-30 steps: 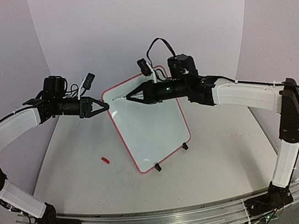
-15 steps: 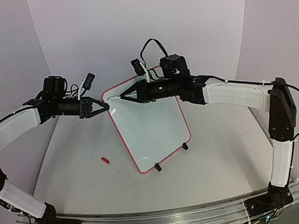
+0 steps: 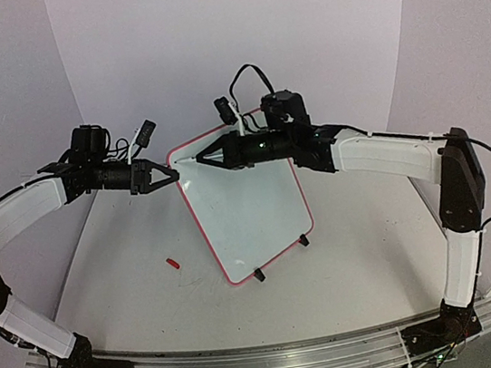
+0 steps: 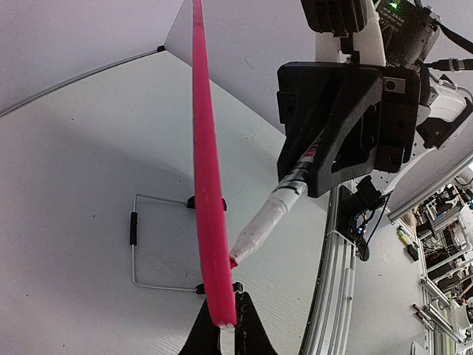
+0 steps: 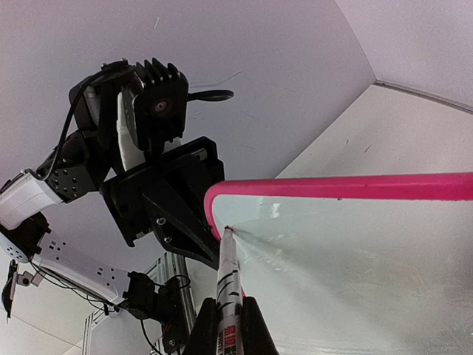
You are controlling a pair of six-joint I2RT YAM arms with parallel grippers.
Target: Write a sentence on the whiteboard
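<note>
The whiteboard [image 3: 247,211] stands tilted on small black feet, with a red rim. No lettering shows on it. My left gripper [image 3: 172,176] is shut on the board's upper left corner; in the left wrist view the rim [image 4: 207,177] runs edge-on between my fingers [image 4: 228,334]. My right gripper [image 3: 200,159] is shut on a white marker [image 3: 187,161]. The marker tip touches the board face just inside that corner, as the right wrist view shows: marker [image 5: 227,277], board [image 5: 355,266], gripper [image 5: 228,329]. The marker also shows in the left wrist view [image 4: 267,220].
The marker's red cap [image 3: 173,263] lies on the table left of the board. A wire stand [image 4: 134,244] props the board from behind. Black feet [image 3: 258,275] sit at its front edge. White walls close in the back and sides.
My right arm has moved left, carrying the marker tip across to the board's upper left corner. The left arm and the board have not moved.
</note>
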